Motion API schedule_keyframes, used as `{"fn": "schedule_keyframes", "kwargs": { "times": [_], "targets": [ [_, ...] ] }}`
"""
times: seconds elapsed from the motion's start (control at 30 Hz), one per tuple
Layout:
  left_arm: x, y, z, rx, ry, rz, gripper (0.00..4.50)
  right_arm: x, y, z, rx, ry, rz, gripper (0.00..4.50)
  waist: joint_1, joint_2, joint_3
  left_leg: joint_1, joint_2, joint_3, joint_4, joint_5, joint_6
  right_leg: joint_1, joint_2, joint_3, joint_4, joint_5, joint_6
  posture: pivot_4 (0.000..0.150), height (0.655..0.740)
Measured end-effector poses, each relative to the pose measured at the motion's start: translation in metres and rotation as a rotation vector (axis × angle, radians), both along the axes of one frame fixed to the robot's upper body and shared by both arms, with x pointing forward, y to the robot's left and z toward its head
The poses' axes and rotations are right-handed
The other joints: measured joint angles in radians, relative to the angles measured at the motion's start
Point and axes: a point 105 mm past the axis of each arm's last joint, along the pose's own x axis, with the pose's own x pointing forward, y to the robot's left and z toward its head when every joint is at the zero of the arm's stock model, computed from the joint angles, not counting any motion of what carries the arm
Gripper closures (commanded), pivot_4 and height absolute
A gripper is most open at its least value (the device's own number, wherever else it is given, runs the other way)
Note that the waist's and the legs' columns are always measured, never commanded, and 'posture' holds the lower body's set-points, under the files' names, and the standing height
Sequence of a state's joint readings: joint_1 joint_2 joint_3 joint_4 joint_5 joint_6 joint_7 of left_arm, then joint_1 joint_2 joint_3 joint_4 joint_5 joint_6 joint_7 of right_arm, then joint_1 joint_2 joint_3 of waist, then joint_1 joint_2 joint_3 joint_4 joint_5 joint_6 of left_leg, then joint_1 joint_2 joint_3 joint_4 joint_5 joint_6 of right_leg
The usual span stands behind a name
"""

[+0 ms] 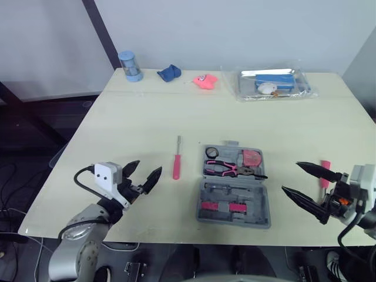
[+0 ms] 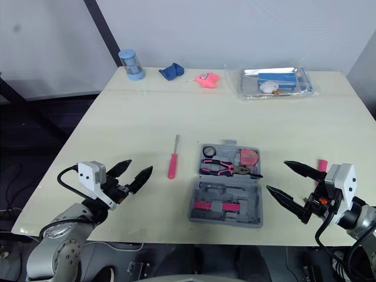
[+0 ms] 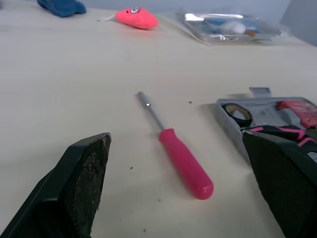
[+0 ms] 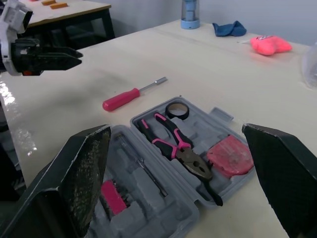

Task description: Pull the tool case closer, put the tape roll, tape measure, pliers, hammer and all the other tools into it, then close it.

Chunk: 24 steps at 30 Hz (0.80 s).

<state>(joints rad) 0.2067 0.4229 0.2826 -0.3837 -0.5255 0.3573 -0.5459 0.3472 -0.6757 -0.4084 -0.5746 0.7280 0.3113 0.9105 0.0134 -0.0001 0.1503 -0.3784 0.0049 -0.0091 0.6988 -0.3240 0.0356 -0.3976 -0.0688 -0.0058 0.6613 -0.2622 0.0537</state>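
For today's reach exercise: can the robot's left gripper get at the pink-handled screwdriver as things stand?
Probably yes. The open left gripper hangs just beside the screwdriver, which lies on bare table apart from the tool case, with nothing between them.

**Both grippers open, nothing held**

The left gripper (image 1: 147, 167) sits at about 8 o'clock, its two black fingers spread apart and aimed toward 2 o'clock. The right gripper (image 1: 291, 177) sits at about 4 o'clock, fingers parted about as wide and aimed toward 10 o'clock. The two face inward, well apart from each other.
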Motion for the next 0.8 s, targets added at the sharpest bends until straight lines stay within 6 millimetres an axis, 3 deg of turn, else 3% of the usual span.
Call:
{"fn": "schedule_keyframes", "kwargs": {
  "times": [0.23, 0.4, 0.53, 0.8],
  "targets": [
    [-0.006, -0.004, 0.009, 0.048, -0.032, -0.135, 0.00, -0.002, -0.003, -0.004, -0.011, 0.016, 0.007, 0.05, 0.000, 0.000, 0.000, 0.000, 0.000, 0.000, 0.000, 0.000, 0.000, 0.000, 0.004, 0.000, 0.000, 0.000, 0.000, 0.150, 0.7400],
    [-0.031, -0.020, 0.018, 0.162, -0.048, -0.508, 0.00, -0.006, -0.017, -0.016, -0.022, 0.049, -0.066, 0.05, 0.002, 0.000, 0.001, 0.000, 0.000, 0.000, 0.000, 0.000, 0.000, 0.000, 0.005, -0.002, 0.000, 0.000, -0.001, 0.150, 0.7400],
    [-0.038, -0.023, 0.020, 0.227, -0.060, -0.709, 0.00, -0.008, -0.028, -0.024, -0.028, 0.062, -0.141, 0.05, 0.000, 0.000, 0.001, 0.001, 0.000, 0.002, 0.000, 0.000, 0.000, 0.000, 0.006, -0.002, 0.000, 0.000, -0.001, 0.150, 0.7400],
    [-0.039, -0.021, 0.027, 0.299, -0.085, -0.935, 0.00, -0.011, -0.049, -0.034, -0.021, 0.081, -0.344, 0.05, 0.001, 0.001, 0.001, 0.000, 0.000, 0.001, 0.000, 0.000, 0.000, 0.000, 0.007, -0.002, 0.000, 0.000, 0.000, 0.150, 0.7400]
  ]
}}
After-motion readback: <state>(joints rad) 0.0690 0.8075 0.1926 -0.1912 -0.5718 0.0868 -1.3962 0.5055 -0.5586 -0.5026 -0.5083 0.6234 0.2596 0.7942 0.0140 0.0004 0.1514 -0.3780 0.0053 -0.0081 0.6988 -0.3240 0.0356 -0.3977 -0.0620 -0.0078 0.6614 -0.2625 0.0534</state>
